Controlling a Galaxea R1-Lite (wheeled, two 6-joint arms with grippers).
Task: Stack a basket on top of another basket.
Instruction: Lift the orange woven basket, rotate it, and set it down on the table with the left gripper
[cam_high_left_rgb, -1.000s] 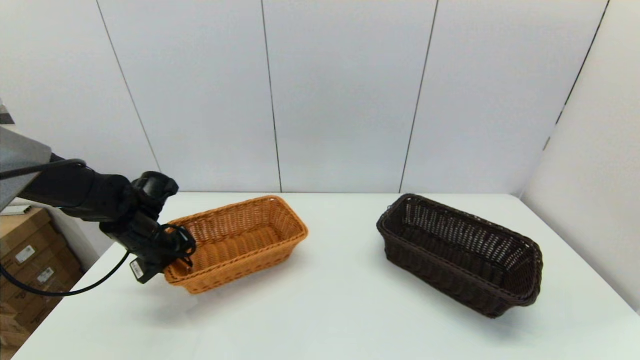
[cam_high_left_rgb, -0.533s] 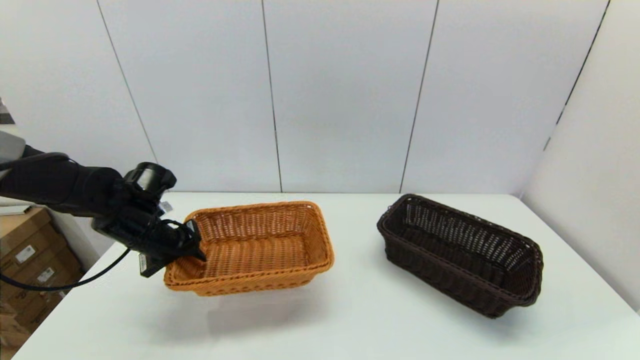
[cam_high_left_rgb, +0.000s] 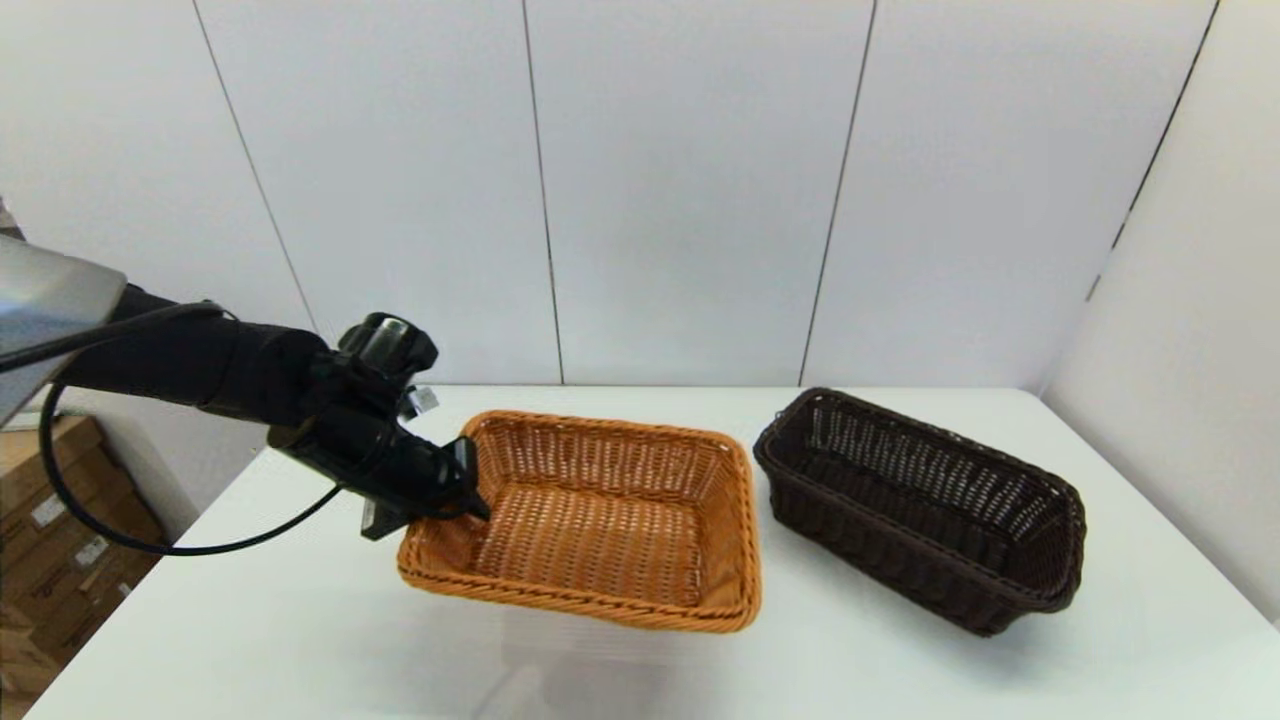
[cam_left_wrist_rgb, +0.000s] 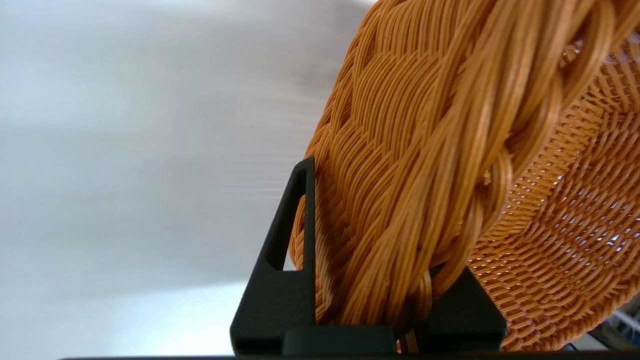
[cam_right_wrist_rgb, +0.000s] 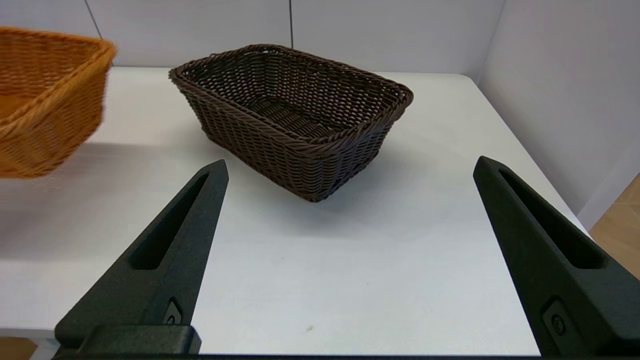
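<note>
Left gripper pinches the short end's braided rim of the orange-tan rectangular woven wicker basket; in the left wrist view the two black fingers sit either side of the braid, clamped on it. The basket is carried clear of the white table (a shadow lies beneath it), tilted, its far end close beside the dark brown open-weave wicker basket but not yet over it.

The dark basket rests on the table toward the right side, angled, empty.

Right gripper hangs back near the table's near edge, fingers spread wide, holding nothing, facing the dark basket.

Step in hand, as I judge it: transport of the tan basket toward the dark one. Next move calls for more height, turning the tan basket's long axis to match the dark one's, then lowering squarely.
</note>
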